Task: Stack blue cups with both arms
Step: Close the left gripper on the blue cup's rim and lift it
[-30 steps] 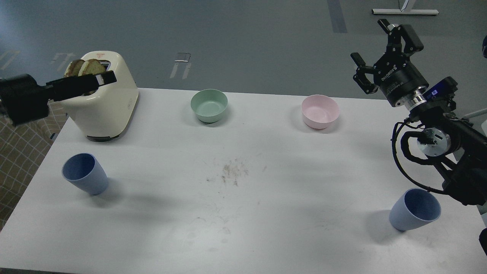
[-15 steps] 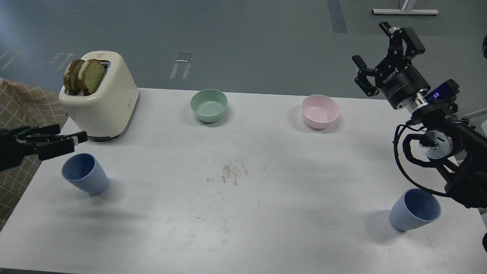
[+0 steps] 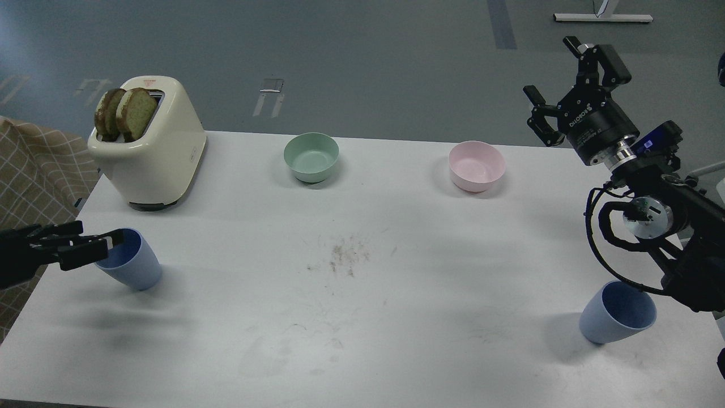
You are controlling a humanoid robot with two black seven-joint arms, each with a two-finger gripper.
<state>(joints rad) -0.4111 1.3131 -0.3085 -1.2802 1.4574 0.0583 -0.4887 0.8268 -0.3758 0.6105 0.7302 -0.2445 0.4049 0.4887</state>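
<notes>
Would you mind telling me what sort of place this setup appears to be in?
Probably a robotics lab staged as a kitchen: a plain white table on a bare grey floor, with a toaster holding bread, a mint-green bowl and a pink bowl laid out as props.

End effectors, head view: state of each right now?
Left end effector: at the left blue cup's rim; open.
Right end effector: open, empty, raised.

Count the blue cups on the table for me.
2. One blue cup stands near the table's left edge, by the left gripper; the other cup is at the right, below the right arm. None hidden, apparently.
</notes>
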